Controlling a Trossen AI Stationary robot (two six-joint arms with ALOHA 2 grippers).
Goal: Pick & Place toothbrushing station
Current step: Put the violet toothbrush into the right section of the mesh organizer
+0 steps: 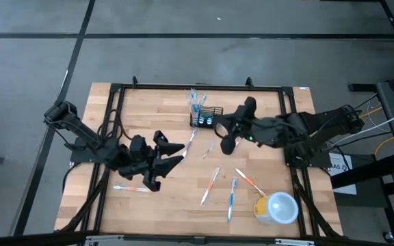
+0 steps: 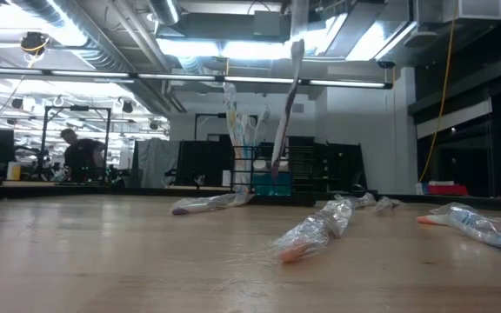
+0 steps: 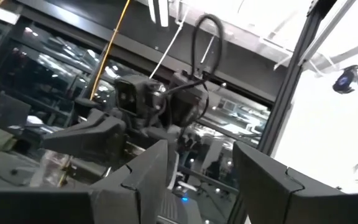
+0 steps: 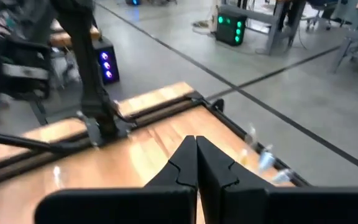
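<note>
After pick: right end effector (image 1: pixel 219 126) shut on toothbrush beside holder (image 1: pixel 206 119); left end effector (image 1: pixel 174 154) parted, empty. Next: put held toothbrush in holder.

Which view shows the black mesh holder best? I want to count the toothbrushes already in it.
The low view: the black mesh holder stands side-on with toothbrushes upright in it. The high view shows it small from above. Neither wrist view shows it.
</note>
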